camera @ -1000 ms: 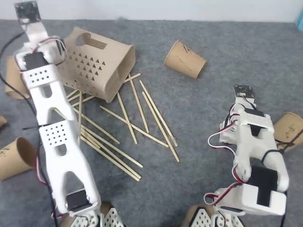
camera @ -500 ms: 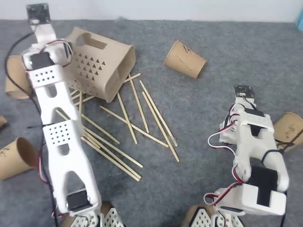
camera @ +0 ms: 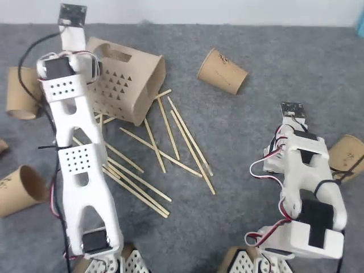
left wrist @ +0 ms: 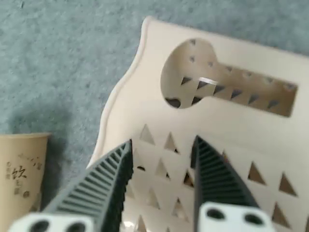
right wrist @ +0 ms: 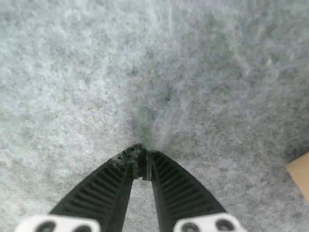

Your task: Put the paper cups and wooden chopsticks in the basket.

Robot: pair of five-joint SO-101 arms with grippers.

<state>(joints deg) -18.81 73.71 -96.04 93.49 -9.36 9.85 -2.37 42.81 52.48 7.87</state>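
Grey carpet (camera: 273, 57), left arm (camera: 74, 142) nearer basket (camera: 128, 79)

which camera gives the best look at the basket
The high view: it shows the basket tipped on its side on the carpet, chopsticks beside it, though the left arm covers one corner. The left wrist view gives a close look at one wall, with the handle hole and triangle cutouts.

basket (camera: 131, 74) — matt tan plastic, perforated | paper cups (camera: 222, 71): matt brown paper | chopsticks (camera: 162, 152): pale bare wood, smooth | table (camera: 273, 57): rough grey felt-like cloth | arms (camera: 79, 165) — smooth white plastic
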